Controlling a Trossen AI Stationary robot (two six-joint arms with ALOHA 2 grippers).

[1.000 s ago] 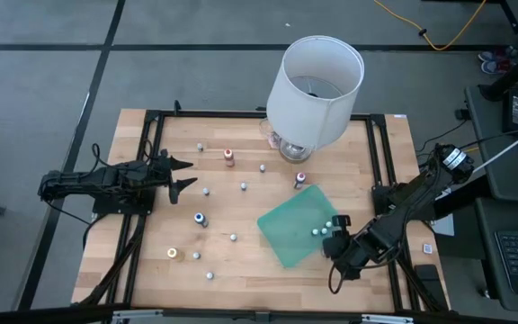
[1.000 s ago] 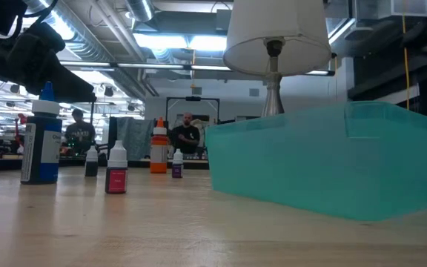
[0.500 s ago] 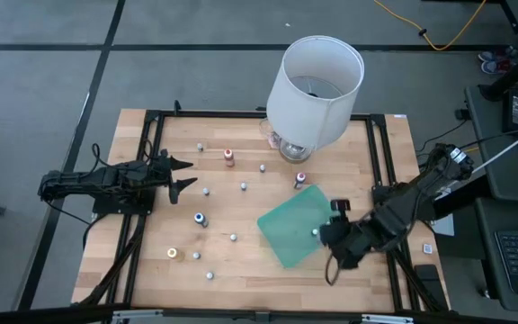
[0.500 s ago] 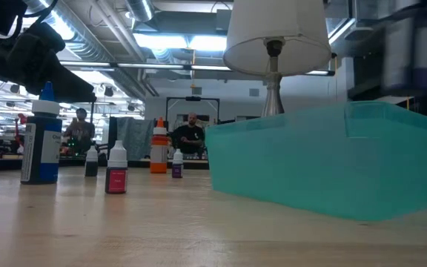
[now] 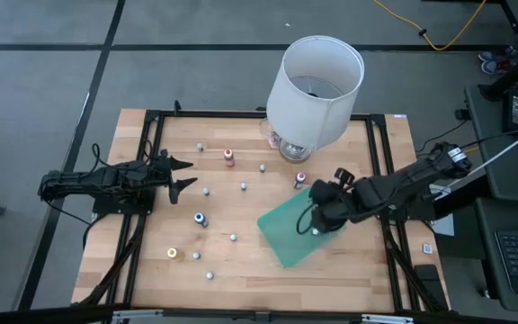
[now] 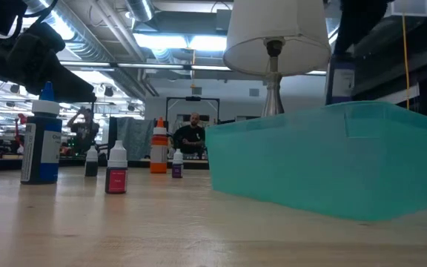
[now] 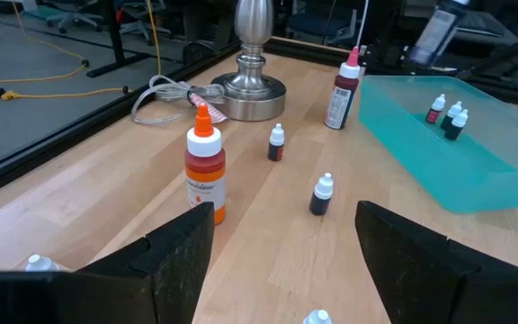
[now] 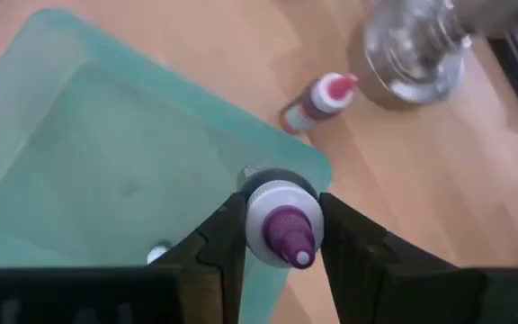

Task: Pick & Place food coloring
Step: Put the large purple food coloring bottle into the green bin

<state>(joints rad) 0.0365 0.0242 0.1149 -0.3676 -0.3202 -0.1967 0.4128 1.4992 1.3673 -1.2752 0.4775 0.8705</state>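
My right gripper [image 5: 318, 205] hangs over the green tray [image 5: 288, 229] and is shut on a small food coloring bottle [image 8: 281, 225] with a white cap and a purple tip. The low view shows the bottle's dark body [image 6: 341, 78] above the tray's rim [image 6: 325, 119]. A few tiny bottles [image 7: 448, 115] stand inside the tray. Other bottles stand on the wood: orange-topped [image 5: 229, 157], pink-topped [image 5: 300, 180], blue [image 5: 200, 219], yellow [image 5: 173, 254]. My left gripper [image 5: 183, 175] is open and empty at the table's left. My right gripper pinches the bottle at its upper end, one finger [image 8: 218, 238] on each side of the white cap [image 8: 261, 209]. The fingers come from above, pointing down. The bottle hangs upright below them, tip up, lifted clear above the tray.
A lamp with a big white shade [image 5: 317, 81] stands on its metal base [image 7: 250, 90] at the table's far edge, close behind the tray. Several tiny bottles [image 5: 233, 238] are scattered over the middle of the table. People stand in the room beyond the table [image 6: 191, 133].
My right gripper has gone from the tray's near right corner toward the table's far edge and left, and now hangs over the tray's far part. The bottle has come into the low view above the tray.
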